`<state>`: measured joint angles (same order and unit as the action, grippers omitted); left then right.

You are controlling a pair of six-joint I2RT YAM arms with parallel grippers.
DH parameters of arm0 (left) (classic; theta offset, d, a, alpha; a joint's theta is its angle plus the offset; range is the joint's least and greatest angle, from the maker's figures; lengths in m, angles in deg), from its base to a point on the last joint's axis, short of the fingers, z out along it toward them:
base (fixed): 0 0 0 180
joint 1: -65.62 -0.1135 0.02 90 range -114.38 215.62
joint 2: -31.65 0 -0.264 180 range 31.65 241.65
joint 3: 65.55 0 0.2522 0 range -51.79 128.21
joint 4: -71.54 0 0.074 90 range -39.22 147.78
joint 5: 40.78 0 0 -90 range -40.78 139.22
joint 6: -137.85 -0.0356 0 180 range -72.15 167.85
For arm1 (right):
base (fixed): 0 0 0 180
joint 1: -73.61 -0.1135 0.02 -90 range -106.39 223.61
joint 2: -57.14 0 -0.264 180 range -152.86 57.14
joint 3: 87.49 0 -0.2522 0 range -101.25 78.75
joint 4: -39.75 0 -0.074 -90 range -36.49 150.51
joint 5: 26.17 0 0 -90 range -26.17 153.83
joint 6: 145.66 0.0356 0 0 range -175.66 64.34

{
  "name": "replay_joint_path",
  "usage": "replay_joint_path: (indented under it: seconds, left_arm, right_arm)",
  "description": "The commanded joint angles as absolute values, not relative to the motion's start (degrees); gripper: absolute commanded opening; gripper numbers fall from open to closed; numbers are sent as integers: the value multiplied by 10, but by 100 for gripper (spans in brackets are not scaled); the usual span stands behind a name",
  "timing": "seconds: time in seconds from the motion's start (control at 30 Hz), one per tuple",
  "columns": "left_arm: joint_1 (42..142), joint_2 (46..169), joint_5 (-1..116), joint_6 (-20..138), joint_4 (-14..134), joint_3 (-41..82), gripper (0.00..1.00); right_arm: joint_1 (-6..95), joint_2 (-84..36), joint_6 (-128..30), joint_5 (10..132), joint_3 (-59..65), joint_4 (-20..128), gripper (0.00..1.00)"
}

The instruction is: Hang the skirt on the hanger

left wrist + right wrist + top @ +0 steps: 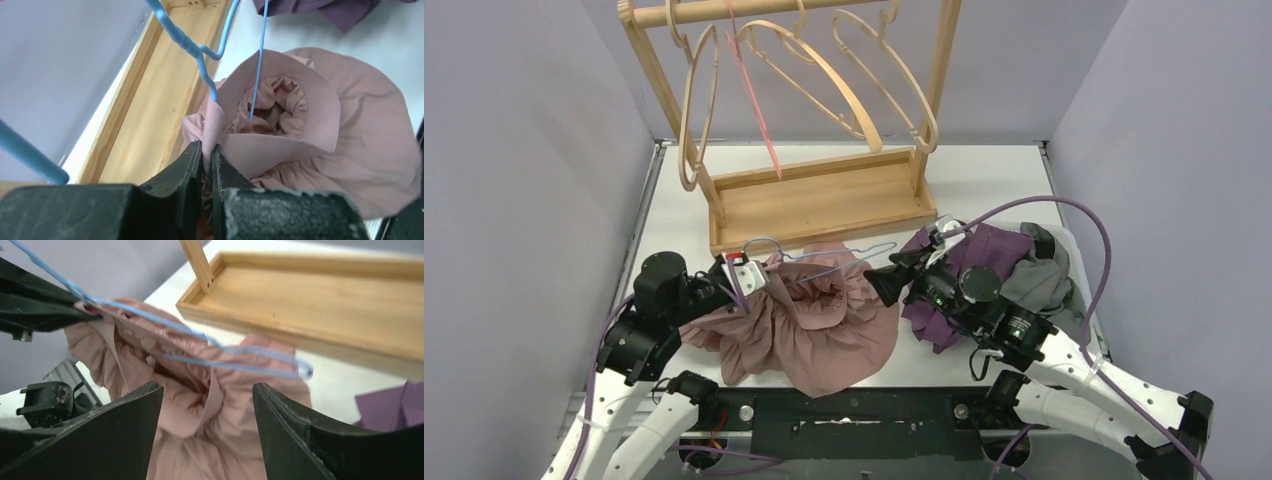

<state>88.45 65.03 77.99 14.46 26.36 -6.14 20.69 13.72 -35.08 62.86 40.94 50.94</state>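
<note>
Pinching skirt [814, 320] waistband in my left jaws, clenched, I reckon to hold its mouth open for the blue hanger [176, 27]. Skirt heaped on bench [984, 180]. Right jaws released, empty.

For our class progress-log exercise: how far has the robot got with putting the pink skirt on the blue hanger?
Done: the blue hanger lies across the pink skirt at its waist, one wire dipping into the opening. In hand: the left gripper pinches the waistband; the right gripper stands open nearby. Left: working the waistband over the hanger's shoulders.
</note>
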Motion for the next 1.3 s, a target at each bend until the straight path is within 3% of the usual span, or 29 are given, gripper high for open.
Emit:
replay_joint_path:
  seconds: [0.0, 0.33, 0.7, 1.0, 1.27]
  left_arm:
    - [881, 647, 717, 186, 284, -22, 0]
    - [881, 659, 694, 230, 285, -13, 0]
    - [882, 650, 702, 245, 283, -11, 0]
    - [882, 632, 711, 221, 259, -12, 0]
    - [882, 640, 727, 125, 148, 3, 0]
  right_arm:
    - [205, 109, -236, 622, 396, 583, 67]
    - [177, -48, -143, 706, 393, 459, 57]
    - [167, -133, -79, 563, 394, 448, 52]
    - [171, -133, -61, 451, 376, 523, 2]
    - [224, -42, -22, 389, 356, 691, 0]
